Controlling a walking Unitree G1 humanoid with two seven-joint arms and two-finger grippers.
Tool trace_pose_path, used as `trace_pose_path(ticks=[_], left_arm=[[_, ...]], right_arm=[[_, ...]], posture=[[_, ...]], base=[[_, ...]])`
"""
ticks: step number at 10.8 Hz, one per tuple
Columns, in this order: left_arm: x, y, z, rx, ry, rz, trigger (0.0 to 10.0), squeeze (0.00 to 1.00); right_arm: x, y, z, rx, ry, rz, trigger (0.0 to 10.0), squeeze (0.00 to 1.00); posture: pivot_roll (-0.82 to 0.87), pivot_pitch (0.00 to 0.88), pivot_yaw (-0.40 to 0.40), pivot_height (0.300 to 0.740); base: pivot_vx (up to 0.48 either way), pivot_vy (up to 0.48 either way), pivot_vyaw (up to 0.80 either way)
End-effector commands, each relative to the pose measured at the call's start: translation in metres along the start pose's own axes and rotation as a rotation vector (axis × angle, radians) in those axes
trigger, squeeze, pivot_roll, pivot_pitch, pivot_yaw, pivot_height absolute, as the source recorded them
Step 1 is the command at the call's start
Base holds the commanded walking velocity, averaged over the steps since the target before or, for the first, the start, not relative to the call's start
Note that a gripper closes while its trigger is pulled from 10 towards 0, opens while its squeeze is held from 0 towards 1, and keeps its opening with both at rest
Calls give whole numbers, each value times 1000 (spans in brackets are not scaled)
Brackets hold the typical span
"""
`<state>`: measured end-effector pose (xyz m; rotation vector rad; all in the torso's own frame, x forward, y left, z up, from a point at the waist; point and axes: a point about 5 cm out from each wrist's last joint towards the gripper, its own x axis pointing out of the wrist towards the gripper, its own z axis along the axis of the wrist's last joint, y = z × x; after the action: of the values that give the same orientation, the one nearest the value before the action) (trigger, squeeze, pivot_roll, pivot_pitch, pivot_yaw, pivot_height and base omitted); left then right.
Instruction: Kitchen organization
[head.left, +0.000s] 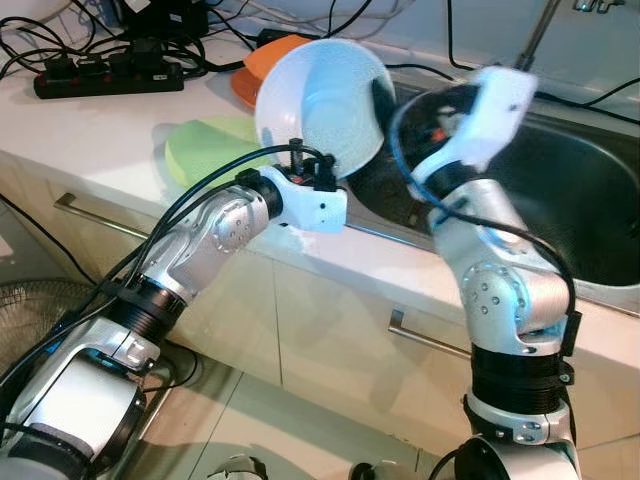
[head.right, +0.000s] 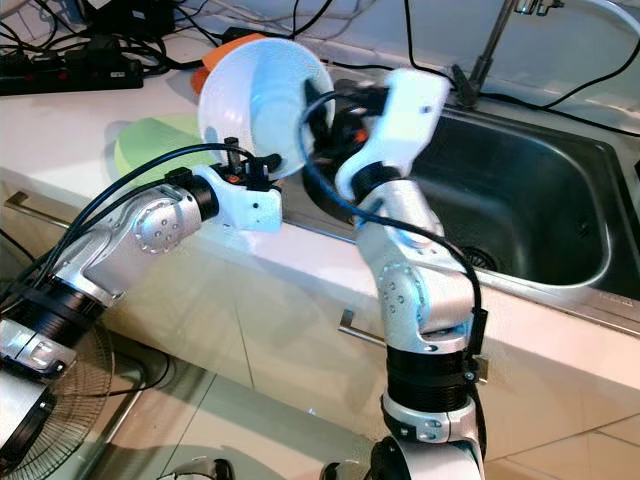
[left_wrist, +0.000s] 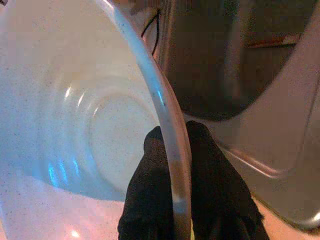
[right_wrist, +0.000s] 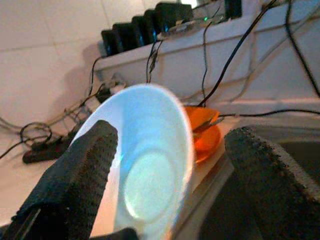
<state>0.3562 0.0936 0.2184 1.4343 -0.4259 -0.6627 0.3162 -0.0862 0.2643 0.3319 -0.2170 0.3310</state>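
A: White bowl (head.left: 320, 100) is lifted off the bench (head.left: 120, 130), over the sink (head.right: 520, 200) edge; left gripper (left_wrist: 172, 165) pinches its rim, a finger each side.

B: Right gripper (right_wrist: 170, 165)?

A: Jaws wide, straddling the bowl, nothing clamped. Looks like a handover just starting.

B: Remaining?

A: Green plate (head.left: 205, 150) at the bowl's 8 o'clock, orange dish (head.left: 262, 62) at 11, both unsorted. Early stage, I judge.
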Motion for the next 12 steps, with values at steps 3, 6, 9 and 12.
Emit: trace_pose_path(ticks=[3, 6, 9, 12], left_arm=[[-1, 17, 10, 81, -71, 71, 10000, 0], [-4, 17, 12, 95, -86, 89, 10000, 0], [-9, 13, 11, 107, -93, 85, 10000, 0], [-12, 8, 10, 132, -98, 67, 10000, 0]], right_arm=[[-2, 0, -4, 6, 32, 0, 10000, 0], [-2, -2, -8, 5, 51, -13, 10000, 0], [-2, -5, -9, 13, 47, -41, 0, 0], [-1, -7, -9, 22, 48, -52, 0, 0]], posture=[[-52, 72, -34, 740], [-47, 74, -38, 740], [-46, 74, -38, 740], [-44, 79, -37, 740]], base=[[0, 0, 0], [0, 0, 0], [0, 0, 0], [0, 0, 0]])
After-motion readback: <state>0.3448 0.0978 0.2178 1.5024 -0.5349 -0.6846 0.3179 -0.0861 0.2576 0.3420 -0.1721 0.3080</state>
